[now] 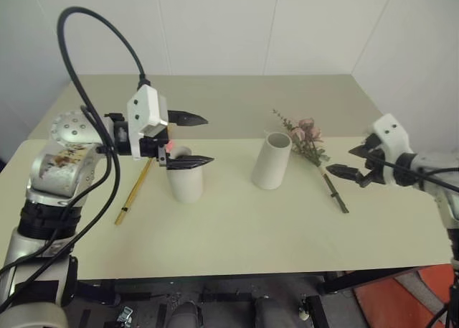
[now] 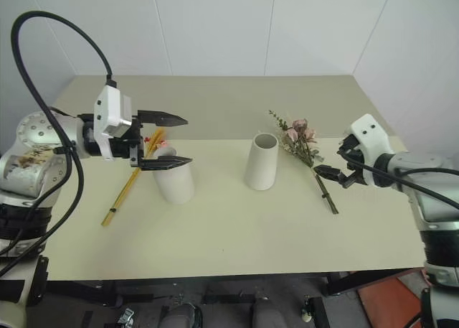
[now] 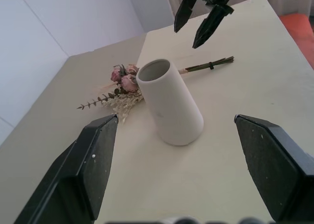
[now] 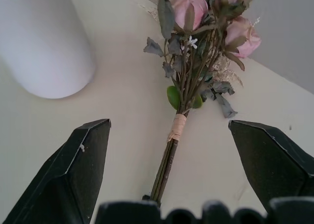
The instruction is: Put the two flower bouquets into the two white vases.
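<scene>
Lying flat, pink-rose bouquet (image 4: 196, 62), stems tape-bound

Cream table (image 1: 237, 235). Matte white cylinder vase (image 1: 272, 161); white bottle vase (image 1: 186, 179). Pink roses, grey-green leaves, dark stems, tan binding: rose bouquet (image 1: 310, 145). Yellow stalks, red blossoms: wheat bundle (image 1: 134, 191). Black gripper fingers (image 1: 188, 162).

cylinder vase (image 1: 272, 161): matt white, smooth
counter (image 1: 237, 235): matt cream, smooth
rose bouquet (image 4: 196, 47): dry-looking, stems bound with tan tape
end effector fingers (image 3: 93, 160): black plastic
</scene>
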`<action>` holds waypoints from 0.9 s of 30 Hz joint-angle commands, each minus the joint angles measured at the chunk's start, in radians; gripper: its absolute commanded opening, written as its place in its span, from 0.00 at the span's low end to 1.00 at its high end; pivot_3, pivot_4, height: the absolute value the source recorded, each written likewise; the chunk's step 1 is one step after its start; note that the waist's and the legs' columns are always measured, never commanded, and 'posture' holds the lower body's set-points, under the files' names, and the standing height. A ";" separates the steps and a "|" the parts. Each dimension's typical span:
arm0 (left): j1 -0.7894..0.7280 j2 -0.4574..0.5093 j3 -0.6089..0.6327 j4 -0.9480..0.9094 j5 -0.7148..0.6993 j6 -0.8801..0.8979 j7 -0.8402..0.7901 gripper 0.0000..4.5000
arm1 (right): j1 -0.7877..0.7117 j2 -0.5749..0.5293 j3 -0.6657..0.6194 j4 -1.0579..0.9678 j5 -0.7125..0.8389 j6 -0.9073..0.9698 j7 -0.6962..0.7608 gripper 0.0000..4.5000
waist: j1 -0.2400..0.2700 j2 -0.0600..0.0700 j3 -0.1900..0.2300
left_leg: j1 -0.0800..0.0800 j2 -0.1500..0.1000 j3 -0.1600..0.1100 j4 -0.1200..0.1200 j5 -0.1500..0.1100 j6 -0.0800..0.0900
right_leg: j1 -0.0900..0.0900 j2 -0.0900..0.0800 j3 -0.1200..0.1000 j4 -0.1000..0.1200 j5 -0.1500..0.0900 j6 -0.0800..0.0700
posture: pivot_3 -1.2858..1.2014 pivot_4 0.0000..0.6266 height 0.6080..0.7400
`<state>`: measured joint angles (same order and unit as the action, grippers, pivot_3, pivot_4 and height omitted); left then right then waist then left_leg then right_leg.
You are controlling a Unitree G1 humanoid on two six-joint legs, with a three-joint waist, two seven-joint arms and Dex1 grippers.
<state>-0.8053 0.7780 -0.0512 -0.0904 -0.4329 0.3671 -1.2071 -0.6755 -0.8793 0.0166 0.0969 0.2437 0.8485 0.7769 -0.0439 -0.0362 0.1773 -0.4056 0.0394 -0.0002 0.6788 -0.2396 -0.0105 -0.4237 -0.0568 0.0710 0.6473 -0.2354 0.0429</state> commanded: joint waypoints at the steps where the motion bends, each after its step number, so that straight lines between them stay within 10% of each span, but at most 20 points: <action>1: -0.045 -0.011 0.002 -0.025 -0.011 0.003 -0.011 0.92 | -0.083 0.045 0.051 0.124 -0.066 -0.013 -0.041 1.00 | 0.001 0.000 0.000 | 0.000 0.000 0.000 0.000 0.000 0.000 | 0.000 0.000 0.000 0.000 0.000 0.000 | 0.52 0.24 1.00; 9: -0.036 -0.007 -0.006 -0.010 0.019 -0.017 -0.029 0.92 | -0.231 0.163 0.140 0.421 -0.157 -0.111 -0.036 1.00 | 0.001 0.000 0.000 | -0.001 -0.001 0.000 -0.001 0.000 0.000 | -0.001 -0.001 0.000 0.000 0.000 0.000 | 0.52 0.24 1.00; 22: 0.021 0.010 0.031 -0.054 0.022 -0.009 -0.010 0.92 | -0.339 0.228 0.159 0.671 -0.249 -0.196 -0.024 0.08 | -0.001 0.000 0.000 | -0.001 -0.001 0.000 -0.001 0.000 0.000 | -0.001 -0.001 0.000 0.000 0.000 0.000 | 0.52 0.24 1.00; 27: 0.036 0.017 0.034 -0.067 0.022 -0.014 -0.013 0.92 | -0.370 0.245 0.085 0.667 -0.260 -0.254 -0.182 0.04 | -0.003 0.001 0.000 | 0.000 -0.001 0.000 -0.001 0.000 0.000 | -0.001 -0.001 0.000 0.000 0.000 0.000 | 0.52 0.24 1.00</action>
<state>-0.7686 0.7811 -0.0549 -0.1282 -0.3985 0.3686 -1.2247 -1.0079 -0.6298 0.1576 0.7813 -0.0029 0.6469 0.6704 -0.0469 -0.0356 0.1776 -0.4061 0.0382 -0.0006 0.6776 -0.2396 -0.0104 -0.4249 -0.0581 0.0708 0.6473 -0.2356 0.0432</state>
